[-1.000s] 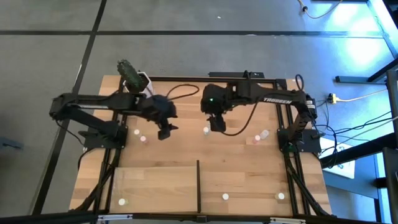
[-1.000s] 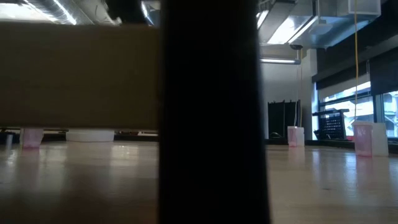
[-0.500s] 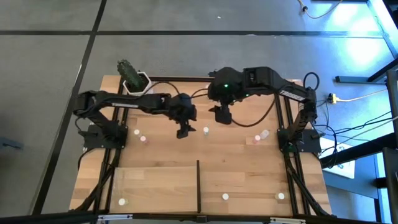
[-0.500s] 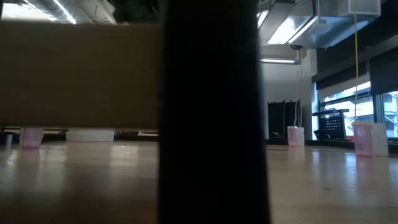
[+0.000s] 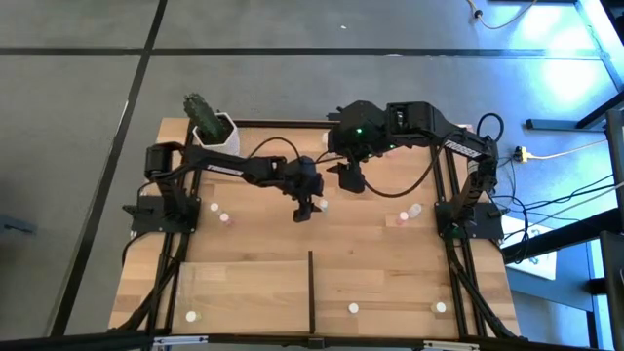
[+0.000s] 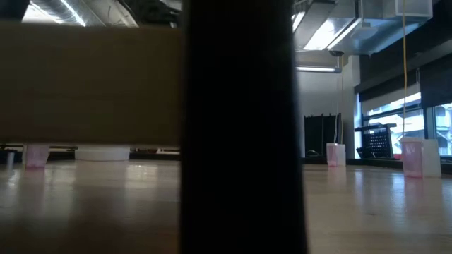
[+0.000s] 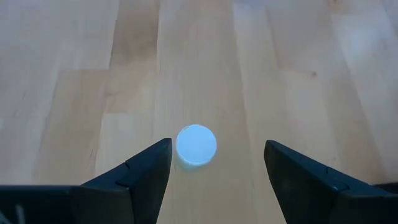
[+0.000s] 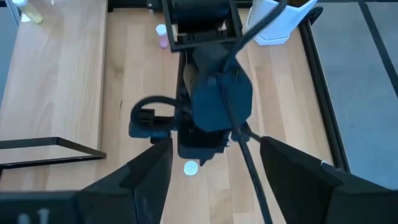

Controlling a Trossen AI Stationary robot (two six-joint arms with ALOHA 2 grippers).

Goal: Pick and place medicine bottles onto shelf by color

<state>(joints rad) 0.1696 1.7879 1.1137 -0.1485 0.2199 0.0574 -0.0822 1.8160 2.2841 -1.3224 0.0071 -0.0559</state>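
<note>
The wooden table (image 5: 390,249) fills the middle of the high view, with grey floor around it. On its lower part lies the paler shelf (image 5: 244,292), with a thin black divider (image 5: 311,291) standing upright along its right edge.

The left arm (image 5: 224,168) reaches from the left side of the frame toward the centre. Its left gripper (image 5: 305,211) hangs just below the centre, over a white-capped bottle (image 5: 320,204). In the left wrist view the jaws stand apart, one finger (image 7: 146,171) on each side of that bottle (image 7: 196,145), which sits nearer the left-hand finger; neither finger touches it.

The right arm (image 5: 429,132) comes in from the right side and bends across the upper centre. Its right gripper (image 5: 351,180) hovers just above and to the right of the left one, jaws apart and holding nothing. Its wrist view looks down on the left arm's dark wrist, with the same bottle (image 8: 190,168) just below it.

A white cactus pot (image 5: 213,130) stands at the table's upper left corner.

The other medicine bottles are scattered: two near the left arm's base (image 5: 214,207) and (image 5: 226,219), a pair at the right (image 5: 414,210) and (image 5: 402,218), one on the shelf at lower left (image 5: 191,317), and two right of the divider near the bottom edge (image 5: 353,308) and (image 5: 441,307).

In the low view the dark divider (image 6: 240,127) blocks the centre; pink-tinted bottles stand at the left (image 6: 37,155) and right (image 6: 335,154), (image 6: 413,156).
</note>
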